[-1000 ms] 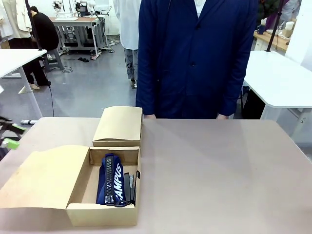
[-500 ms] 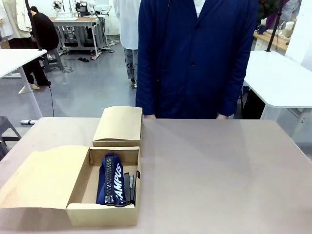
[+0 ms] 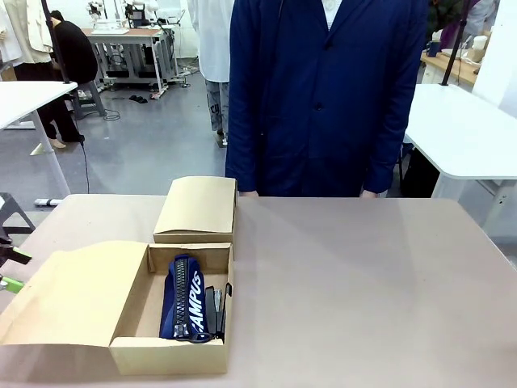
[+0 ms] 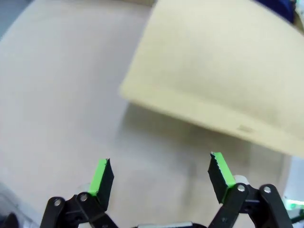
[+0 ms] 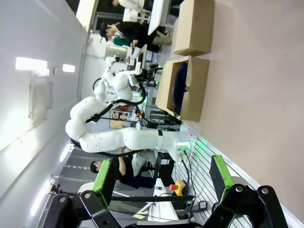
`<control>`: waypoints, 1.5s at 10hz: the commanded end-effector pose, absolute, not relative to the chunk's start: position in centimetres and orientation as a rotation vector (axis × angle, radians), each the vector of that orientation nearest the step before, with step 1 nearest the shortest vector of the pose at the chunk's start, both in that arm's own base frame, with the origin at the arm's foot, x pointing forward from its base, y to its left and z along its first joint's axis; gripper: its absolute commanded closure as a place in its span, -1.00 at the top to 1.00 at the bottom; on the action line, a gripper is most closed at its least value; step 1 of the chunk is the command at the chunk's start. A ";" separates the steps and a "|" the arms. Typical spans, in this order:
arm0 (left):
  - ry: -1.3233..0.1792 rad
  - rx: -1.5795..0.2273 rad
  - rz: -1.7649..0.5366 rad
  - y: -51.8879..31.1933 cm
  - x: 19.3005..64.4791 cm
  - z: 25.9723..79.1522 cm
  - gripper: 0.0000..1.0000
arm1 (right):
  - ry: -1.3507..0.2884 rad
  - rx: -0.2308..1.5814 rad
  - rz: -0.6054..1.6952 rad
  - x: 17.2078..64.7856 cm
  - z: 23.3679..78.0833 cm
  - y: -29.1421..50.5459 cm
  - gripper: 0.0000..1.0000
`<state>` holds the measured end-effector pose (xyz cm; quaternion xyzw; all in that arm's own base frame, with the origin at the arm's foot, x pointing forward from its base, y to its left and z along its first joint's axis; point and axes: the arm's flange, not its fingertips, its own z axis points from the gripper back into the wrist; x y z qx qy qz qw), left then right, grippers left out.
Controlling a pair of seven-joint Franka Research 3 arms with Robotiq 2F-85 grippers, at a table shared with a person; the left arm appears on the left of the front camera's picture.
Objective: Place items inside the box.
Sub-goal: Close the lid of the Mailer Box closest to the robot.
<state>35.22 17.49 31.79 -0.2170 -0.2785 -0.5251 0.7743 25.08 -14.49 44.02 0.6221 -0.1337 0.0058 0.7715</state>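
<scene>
Front view: the box [image 3: 174, 343] lies open on the worktop [image 3: 363, 283], holding the navy case [image 3: 186, 297] with the stapler [image 3: 212, 307] just beside it; a person [image 3: 323, 97] stands at the far edge; the left pincer [image 3: 6, 271] shows at the left margin. Left wrist view: left pincer [image 4: 159, 178] released, empty, above bare worktop beside a cardboard flap [image 4: 213, 71]. Right wrist view: right pincer [image 5: 161, 175] released, empty, well apart from the box [image 5: 187, 88].

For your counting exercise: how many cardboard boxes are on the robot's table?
2. The open box sits near the robot's left, holding a pencil case. The closed box lies just beyond it.
</scene>
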 end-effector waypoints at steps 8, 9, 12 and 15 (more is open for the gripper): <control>-0.965 -1.026 -1.295 8.9 32.9 36.3 1.00 | -0.291 1.362 0.005 25.1 44.6 -14.5 1.00; -0.980 -1.098 -1.292 7.0 32.7 37.6 1.00 | -0.291 1.362 0.005 25.1 44.6 -14.5 1.00; -0.929 -1.195 -1.399 0.3 31.9 38.9 1.00 | -0.291 1.362 0.005 25.1 44.6 -14.5 1.00; -0.884 -1.156 -1.490 -8.1 30.9 36.7 1.00 | -0.291 1.362 0.005 25.1 44.6 -14.5 1.00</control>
